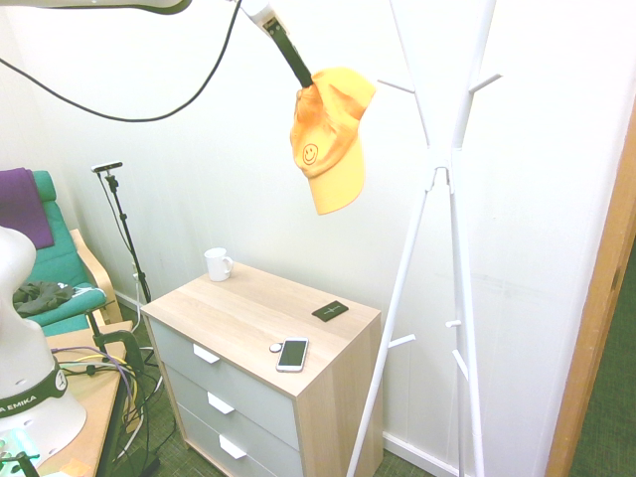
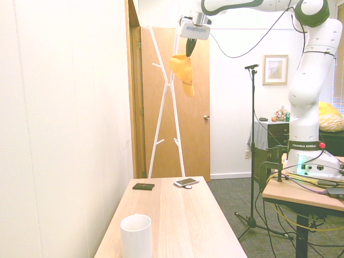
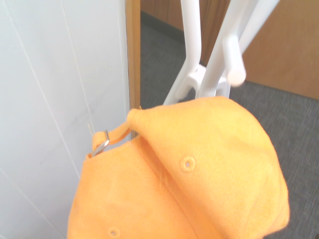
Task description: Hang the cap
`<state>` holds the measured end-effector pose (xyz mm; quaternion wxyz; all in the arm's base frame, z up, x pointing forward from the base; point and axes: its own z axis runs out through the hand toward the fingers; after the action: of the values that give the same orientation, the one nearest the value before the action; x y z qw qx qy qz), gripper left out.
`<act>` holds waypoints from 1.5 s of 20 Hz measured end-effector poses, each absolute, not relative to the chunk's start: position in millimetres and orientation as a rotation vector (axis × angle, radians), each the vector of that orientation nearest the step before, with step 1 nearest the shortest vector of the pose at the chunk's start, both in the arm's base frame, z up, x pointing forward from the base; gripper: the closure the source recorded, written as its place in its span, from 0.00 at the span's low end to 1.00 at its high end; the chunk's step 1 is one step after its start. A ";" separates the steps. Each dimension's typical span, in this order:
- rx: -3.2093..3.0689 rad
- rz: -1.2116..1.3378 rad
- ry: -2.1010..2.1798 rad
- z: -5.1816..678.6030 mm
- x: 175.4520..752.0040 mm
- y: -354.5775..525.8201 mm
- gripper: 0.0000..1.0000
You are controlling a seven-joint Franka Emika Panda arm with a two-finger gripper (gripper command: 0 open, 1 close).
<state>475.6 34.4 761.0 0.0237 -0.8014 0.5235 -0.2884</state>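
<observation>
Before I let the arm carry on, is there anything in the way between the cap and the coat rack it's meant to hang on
Nothing visible stands between the cap, held by the gripper, and the white coat rack. The dresser lies below the cap, apparently outside that path.

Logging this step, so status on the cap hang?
Pincer shut on orange-yellow baseball cap. Cap aloft, not yet hung. Nothing seen between cap and coat rack.

Hand (image 1: 307,84) shut, angled down; arm (image 2: 317,67) raised, bent over, wrist (image 2: 196,20) high.
</observation>
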 end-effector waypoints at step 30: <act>-2.562 -0.702 1.628 690.2 582.5 -16.6 1.00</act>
<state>582.5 -16.6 690.2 0.0131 -0.8221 0.5227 -0.2252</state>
